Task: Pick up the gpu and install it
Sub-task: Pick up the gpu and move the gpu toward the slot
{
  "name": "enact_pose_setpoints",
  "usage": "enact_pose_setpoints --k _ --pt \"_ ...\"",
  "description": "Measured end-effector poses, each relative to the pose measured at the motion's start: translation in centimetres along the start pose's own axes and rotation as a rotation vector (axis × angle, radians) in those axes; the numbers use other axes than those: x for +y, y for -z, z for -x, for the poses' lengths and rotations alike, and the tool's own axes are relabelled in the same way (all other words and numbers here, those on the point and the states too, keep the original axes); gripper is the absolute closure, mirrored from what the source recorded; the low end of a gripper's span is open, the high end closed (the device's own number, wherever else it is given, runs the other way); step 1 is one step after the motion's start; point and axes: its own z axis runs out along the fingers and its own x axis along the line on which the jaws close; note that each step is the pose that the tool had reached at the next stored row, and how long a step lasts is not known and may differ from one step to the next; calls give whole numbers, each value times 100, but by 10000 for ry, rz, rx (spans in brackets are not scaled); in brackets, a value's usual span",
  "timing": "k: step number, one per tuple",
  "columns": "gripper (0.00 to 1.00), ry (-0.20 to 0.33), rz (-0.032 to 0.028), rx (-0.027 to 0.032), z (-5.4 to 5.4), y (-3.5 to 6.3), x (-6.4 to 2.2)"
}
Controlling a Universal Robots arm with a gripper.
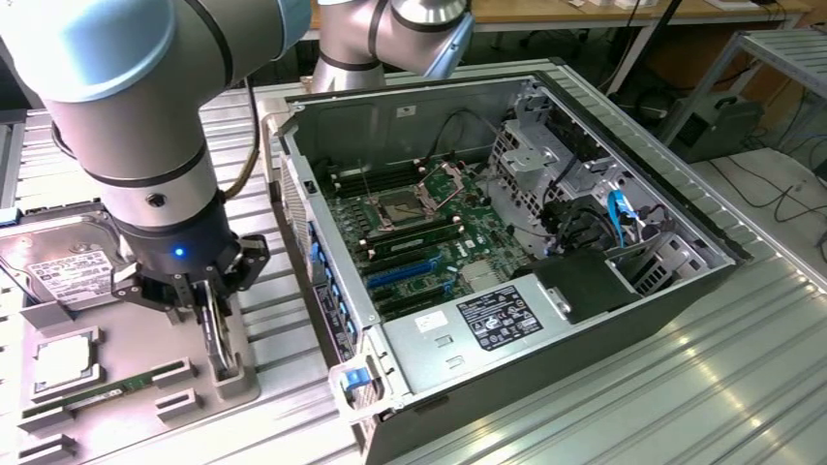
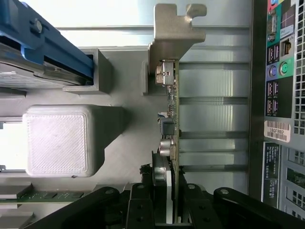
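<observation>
Fingers (image 2: 140, 210): two black pads, partly closed, one on each face of the gpu (image 2: 174, 109). They look pressed against it, so the card is gripped.

Gripper (image 2: 167, 202) comes at the card from its top edge. In the wrist view the card shows edge-on: a thin green board with small silver parts along it and a bent silver bracket (image 2: 174, 33) at the far end.

In the exterior view the gripper (image 1: 211, 305) hangs straight down from the arm. The gpu (image 1: 217, 339) stands upright under it, lower edge at the slot of a small grey stand (image 1: 235, 380). Cannot tell if the card has cleared the slot.

The stand is part of a grey tray (image 1: 142, 339) on the exterior view's left. On the same tray are a hard drive (image 1: 65, 266), a processor chip (image 1: 61, 360) and a memory stick (image 1: 97, 395), all apart from the card.

Just beside the tray, toward the exterior view's right, is the open computer case (image 1: 387, 121), motherboard (image 1: 413, 228) exposed. Its rear port panel (image 2: 279, 71) sits near the card in the wrist view. Everything rests on a ribbed metal table (image 1: 672, 387).
</observation>
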Motion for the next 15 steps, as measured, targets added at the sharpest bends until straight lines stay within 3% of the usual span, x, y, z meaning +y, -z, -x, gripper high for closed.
enact_pose_setpoints --k 15 --pt "72 -2 155 2 3 269 2"
